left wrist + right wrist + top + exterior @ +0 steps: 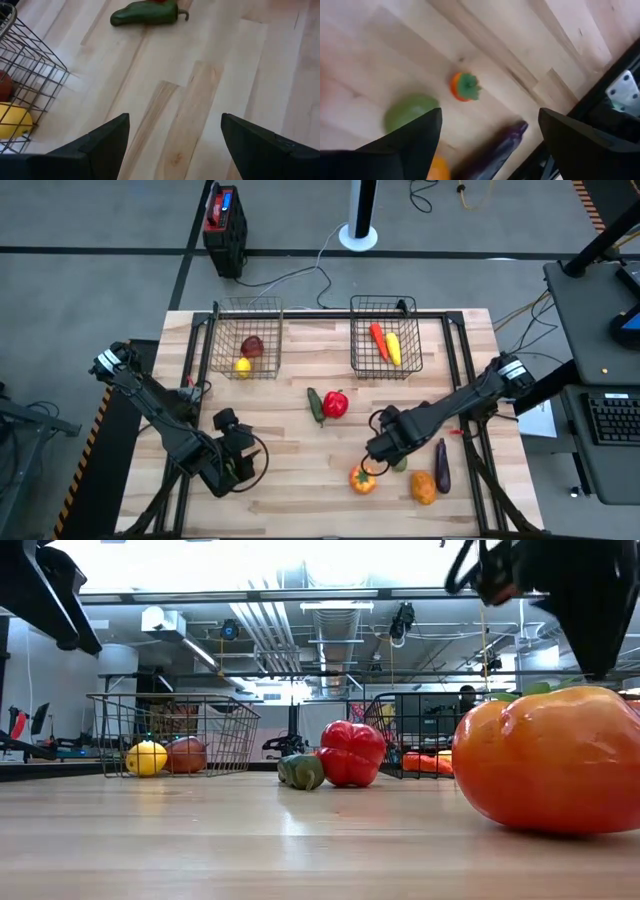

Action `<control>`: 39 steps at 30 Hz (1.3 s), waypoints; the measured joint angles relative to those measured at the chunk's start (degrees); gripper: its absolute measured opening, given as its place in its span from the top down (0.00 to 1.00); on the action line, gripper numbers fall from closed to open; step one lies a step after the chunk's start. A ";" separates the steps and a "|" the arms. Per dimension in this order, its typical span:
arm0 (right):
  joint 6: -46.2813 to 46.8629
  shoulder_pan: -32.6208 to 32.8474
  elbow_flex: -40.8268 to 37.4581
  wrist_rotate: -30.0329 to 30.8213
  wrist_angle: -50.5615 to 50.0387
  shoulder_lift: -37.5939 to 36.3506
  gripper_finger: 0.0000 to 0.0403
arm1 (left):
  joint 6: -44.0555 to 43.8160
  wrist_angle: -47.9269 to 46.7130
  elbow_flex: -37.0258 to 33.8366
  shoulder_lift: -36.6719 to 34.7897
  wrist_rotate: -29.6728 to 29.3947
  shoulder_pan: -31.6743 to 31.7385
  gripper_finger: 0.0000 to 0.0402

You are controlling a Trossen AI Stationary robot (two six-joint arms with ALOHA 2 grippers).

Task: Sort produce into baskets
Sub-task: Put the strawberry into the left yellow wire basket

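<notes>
Two wire baskets stand at the table's far side. The left basket holds a dark red fruit and a yellow lemon. The right basket holds an orange carrot and a yellow piece. A green pepper and a red pepper lie mid-table. An orange tomato, a green piece, a purple eggplant and an orange piece lie near the front right. My right gripper is open and hangs above a small red-orange fruit with a green top. My left gripper is open and empty at the front left.
A red-and-black box stands on the floor beyond the table's far edge. Bare wood lies between the two grippers and in front of the left basket. Dark frame rails run along the table's sides.
</notes>
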 joint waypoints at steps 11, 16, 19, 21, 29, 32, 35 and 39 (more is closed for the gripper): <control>0.99 -0.34 -10.83 -0.03 12.09 -3.87 0.28 | -0.01 0.13 0.00 0.00 -0.38 -0.02 0.27; 4.49 -0.60 -18.54 -1.17 20.89 -8.62 0.24 | -0.01 0.83 0.00 0.00 -0.48 -0.01 0.27; 8.20 -0.58 -22.88 -1.63 23.24 -11.14 0.23 | -0.01 1.28 0.00 0.00 -0.50 -0.01 0.27; 9.89 -0.58 -25.15 -1.82 26.13 -12.55 0.22 | -0.01 1.60 0.00 0.00 -0.50 0.00 0.27; 10.66 -0.58 -30.62 -3.07 36.29 -12.76 0.26 | -0.25 2.41 0.00 0.00 -1.88 -0.02 0.27; 10.50 -0.58 -31.21 -3.10 36.96 -11.45 0.28 | -0.25 2.52 0.00 0.00 -1.92 -0.01 0.27; 10.49 -0.67 -31.21 -3.05 37.12 -11.03 0.31 | -0.25 2.62 0.00 0.00 -1.92 -0.02 0.27; 10.71 -0.97 -31.21 -2.59 37.23 -11.03 0.38 | -0.25 2.68 0.00 0.00 -1.92 -0.02 0.27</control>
